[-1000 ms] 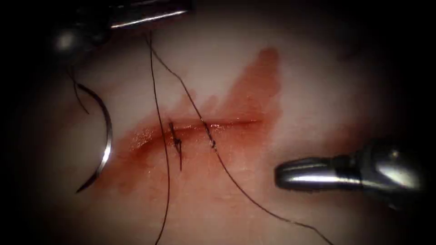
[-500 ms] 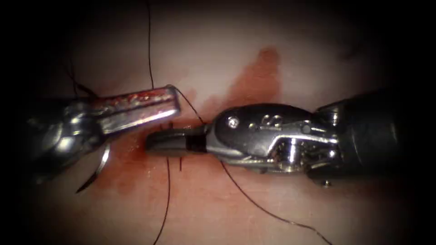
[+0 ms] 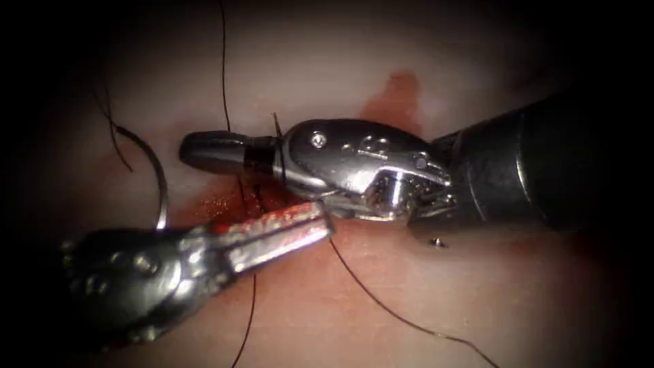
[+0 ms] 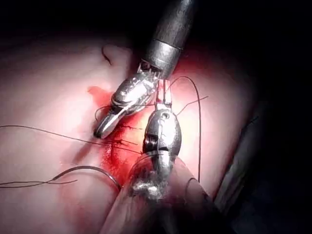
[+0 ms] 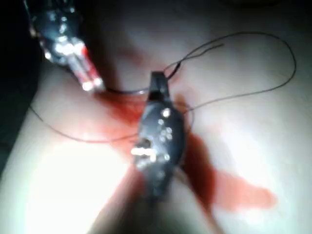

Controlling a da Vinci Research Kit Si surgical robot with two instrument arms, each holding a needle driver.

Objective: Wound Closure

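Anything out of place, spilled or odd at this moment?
The needle lies loose on the tissue left of the cut, held by neither tool. Red fluid spreads around the cut and coats the left hand. The right hand hovers over the stitches; thread trails loosely.

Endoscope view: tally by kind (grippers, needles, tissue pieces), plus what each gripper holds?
Grippers: 2. Left gripper shut on the thread; right gripper shut, nothing seen in it.
Needles: 1. Needle lies free on the tissue, left of the cut, not in it.
Tissue pieces: 1.
Total: 4
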